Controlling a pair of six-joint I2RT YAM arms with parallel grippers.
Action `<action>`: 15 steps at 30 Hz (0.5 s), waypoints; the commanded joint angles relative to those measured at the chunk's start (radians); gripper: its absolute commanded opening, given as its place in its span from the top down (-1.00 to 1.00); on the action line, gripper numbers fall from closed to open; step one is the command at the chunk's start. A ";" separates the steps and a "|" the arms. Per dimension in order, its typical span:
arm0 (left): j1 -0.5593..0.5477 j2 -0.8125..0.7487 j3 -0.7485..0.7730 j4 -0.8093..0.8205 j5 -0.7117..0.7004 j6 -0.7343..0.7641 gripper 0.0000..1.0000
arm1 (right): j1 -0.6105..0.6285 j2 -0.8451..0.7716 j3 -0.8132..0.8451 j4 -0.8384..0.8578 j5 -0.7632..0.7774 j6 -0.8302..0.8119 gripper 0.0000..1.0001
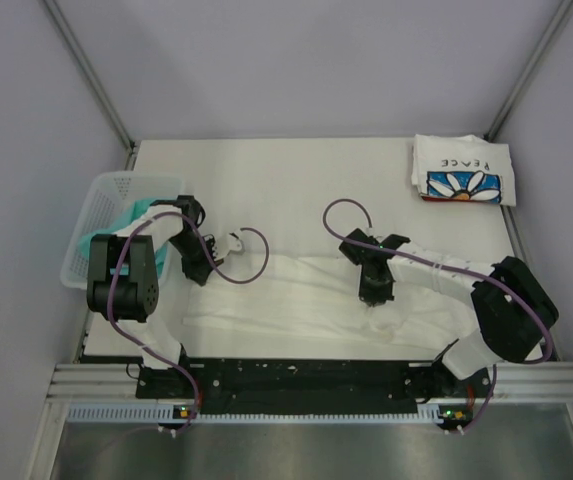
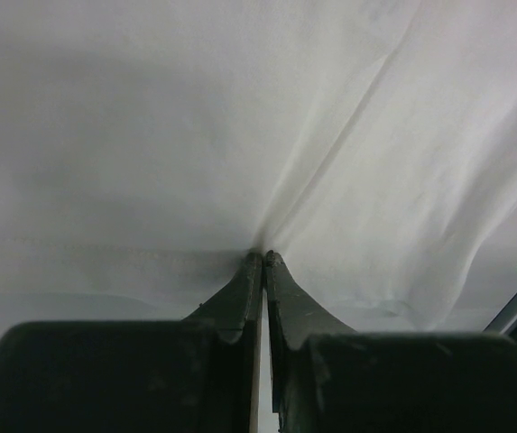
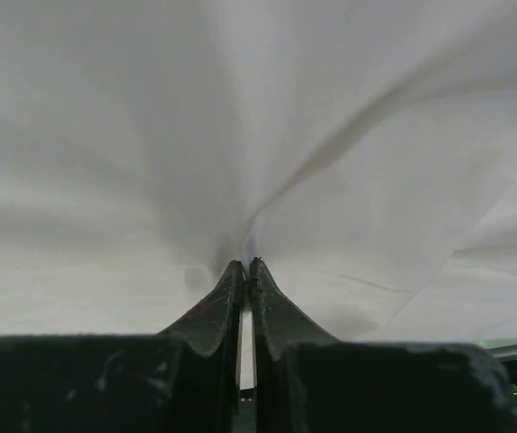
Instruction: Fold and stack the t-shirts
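Observation:
A large white t-shirt (image 1: 296, 300) lies stretched across the near part of the table; only plain white cloth shows, no print. My left gripper (image 1: 199, 272) is shut on its left edge, and in the left wrist view the jaws (image 2: 264, 256) pinch a fold of the white cloth (image 2: 348, 180). My right gripper (image 1: 376, 296) is shut on the shirt's right part, and the right wrist view (image 3: 244, 263) shows the cloth (image 3: 357, 207) bunched at the tips. A folded white tee with a blue daisy "PEACE" print (image 1: 463, 170) lies at the far right. A teal-green tee (image 1: 138, 210) sits in the basket.
A white plastic mesh basket (image 1: 106, 186) stands at the table's left edge, beside the left arm. Purple cables loop above both wrists. The table (image 1: 296, 190) is walled by grey panels at the back and sides.

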 commanded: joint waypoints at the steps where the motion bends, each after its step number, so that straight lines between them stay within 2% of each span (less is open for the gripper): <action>1: 0.005 0.002 0.031 -0.027 -0.007 0.009 0.89 | -0.016 -0.052 -0.016 -0.018 0.042 0.039 1.00; 5: 0.006 0.005 0.029 -0.027 -0.005 0.009 0.99 | -0.103 -0.165 -0.093 -0.051 0.056 0.086 1.00; 8: 0.006 0.005 0.026 -0.029 -0.004 0.011 1.00 | -0.226 -0.337 -0.194 -0.078 0.079 0.167 1.00; 12: 0.006 -0.010 0.017 -0.029 -0.002 0.019 1.00 | -0.443 -0.697 -0.364 -0.126 0.044 0.322 1.00; 15: 0.006 -0.022 0.005 -0.026 -0.005 0.032 1.00 | -0.536 -0.973 -0.438 -0.251 0.068 0.529 1.00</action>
